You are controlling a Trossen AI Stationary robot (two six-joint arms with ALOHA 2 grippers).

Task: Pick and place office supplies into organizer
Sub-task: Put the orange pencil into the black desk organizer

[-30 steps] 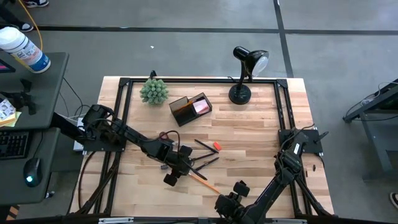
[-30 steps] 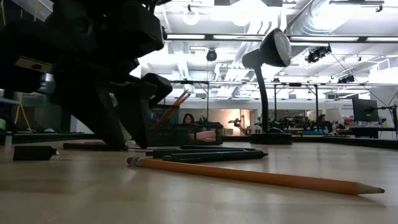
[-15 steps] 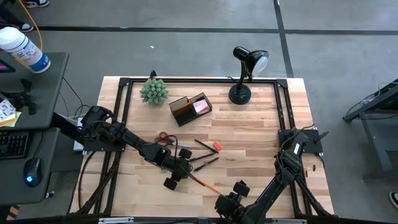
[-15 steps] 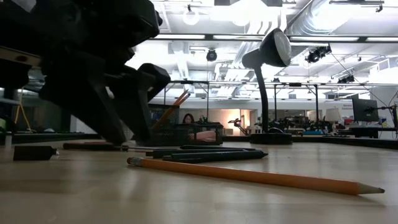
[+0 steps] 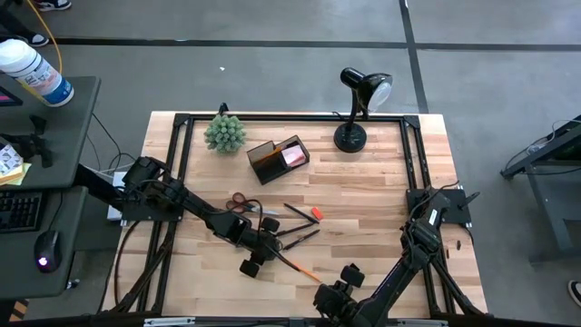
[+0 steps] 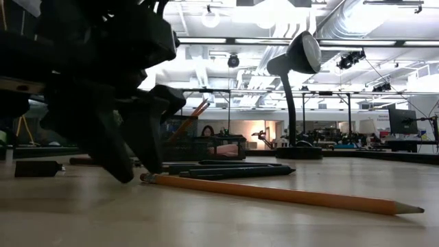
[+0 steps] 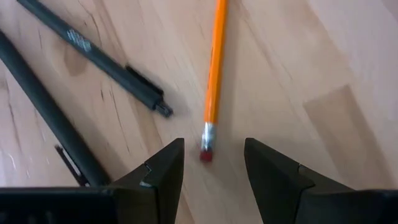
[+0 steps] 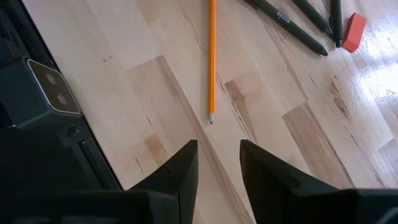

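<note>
My left gripper (image 5: 264, 251) (image 7: 211, 148) is open and low over the table. Its fingers stand on either side of the eraser end (image 7: 206, 153) of an orange pencil (image 5: 296, 266) (image 6: 274, 194) lying flat; no touch shows. Black pens (image 5: 298, 237) (image 7: 93, 48), a red eraser (image 5: 316, 214) and red-handled scissors (image 5: 240, 202) lie on the wood nearby. The black organizer (image 5: 278, 158) stands farther back and holds a pink pad (image 5: 292, 155) and orange pencils. My right gripper (image 5: 340, 295) (image 8: 217, 165) waits open near the table's near edge, beyond the pencil's tip (image 8: 211, 118).
A black desk lamp (image 5: 356, 109) stands at the far right and a small green plant (image 5: 224, 133) at the far left corner. A small black block (image 6: 38, 167) lies left of my left gripper. Bare wood lies to the right of the supplies (image 5: 372, 209).
My left gripper has moved a little toward the table's near edge and come down to the tabletop, ending at the pencil's eraser end. The scissors, partly covered by the arm before, now show. Nothing on the table has moved.
</note>
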